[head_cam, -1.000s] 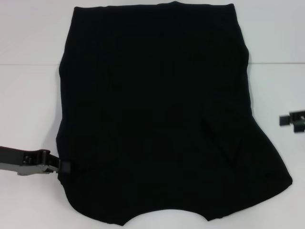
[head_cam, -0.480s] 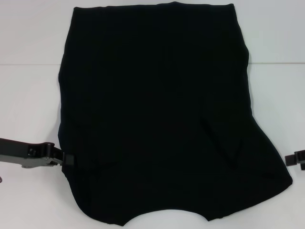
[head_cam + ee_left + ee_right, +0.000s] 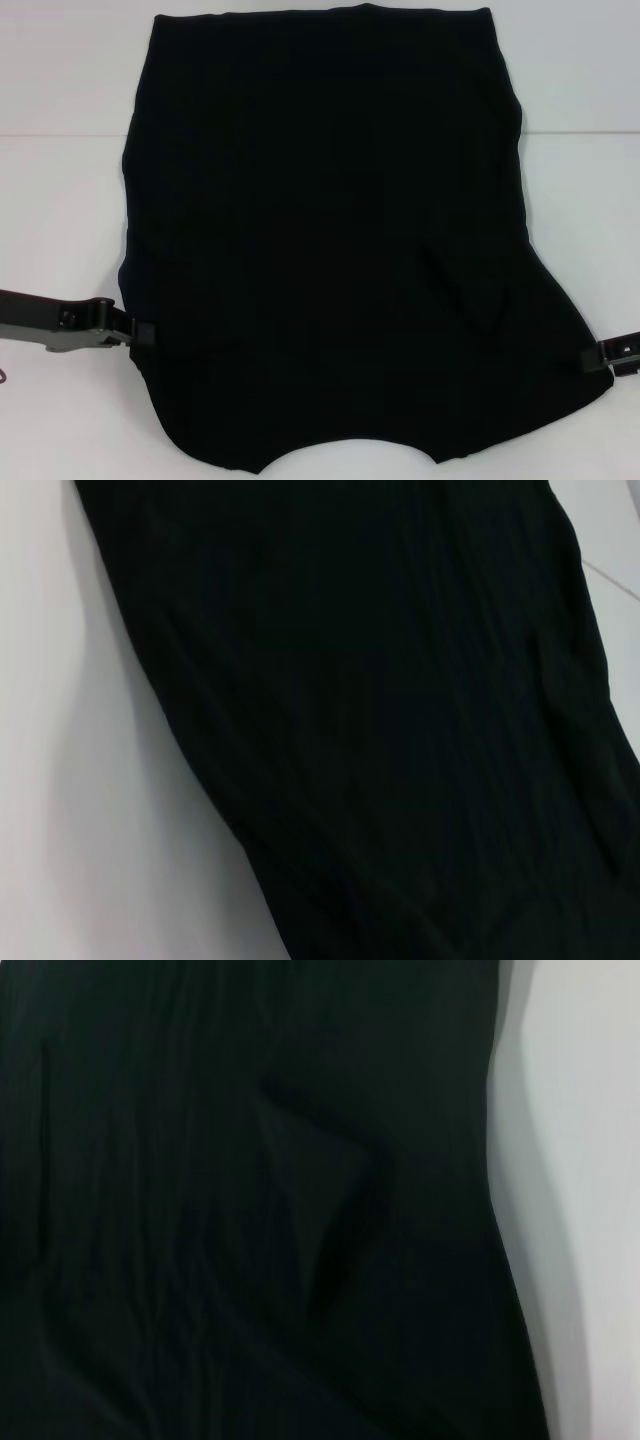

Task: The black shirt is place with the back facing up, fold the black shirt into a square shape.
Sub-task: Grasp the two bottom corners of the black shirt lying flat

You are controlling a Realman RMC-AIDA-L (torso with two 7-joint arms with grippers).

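Observation:
The black shirt (image 3: 320,230) lies spread flat on the white table (image 3: 60,200), plain side up, its curved edge nearest me. A small fold ridge (image 3: 480,310) shows toward its lower right. My left gripper (image 3: 143,330) is at the shirt's lower left edge, touching the cloth. At the lower right edge my right gripper (image 3: 588,358) reaches in from the side and meets the cloth. In the left wrist view the black shirt (image 3: 400,720) lies beside bare table. In the right wrist view the black shirt (image 3: 200,1210) shows the fold ridge (image 3: 320,1190).
White table surface (image 3: 580,200) borders the shirt on the left and right. A faint seam line (image 3: 60,133) crosses the table at the far part. The left arm (image 3: 40,318) lies low along the left edge.
My right gripper has come down and inward from the right until it meets the shirt's lower right edge. The left gripper shifted slightly up along the left edge, then stayed.

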